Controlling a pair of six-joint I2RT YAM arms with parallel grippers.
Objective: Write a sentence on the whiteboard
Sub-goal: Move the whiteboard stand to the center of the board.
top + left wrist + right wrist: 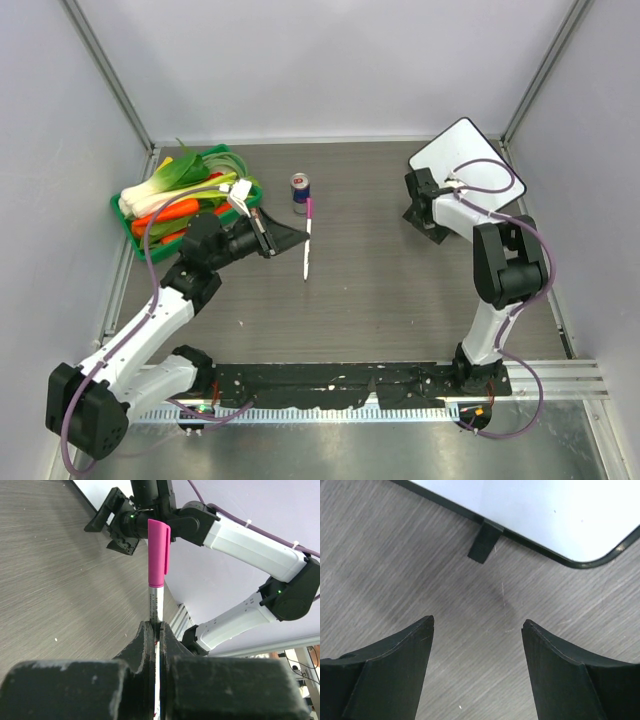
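Note:
My left gripper (287, 238) is shut on the middle of a white marker (307, 248) with a pink cap (309, 208), near the table's centre. In the left wrist view the capped marker (158, 555) sticks out past the shut fingers (145, 645). The whiteboard (462, 150) lies at the back right, and what shows of its surface is plain white. The sentence is out of view. My right gripper (424, 222) hovers open just in front of the board. In the right wrist view it (477, 622) stands over bare table, short of the whiteboard's rounded corner (560, 515) and black foot (484, 542).
A green tray (216, 151) of leeks and carrots (175, 195) sits at the back left, behind my left arm. A small drink can (299, 190) stands just beyond the marker's cap. Enclosure walls close off the back and both sides.

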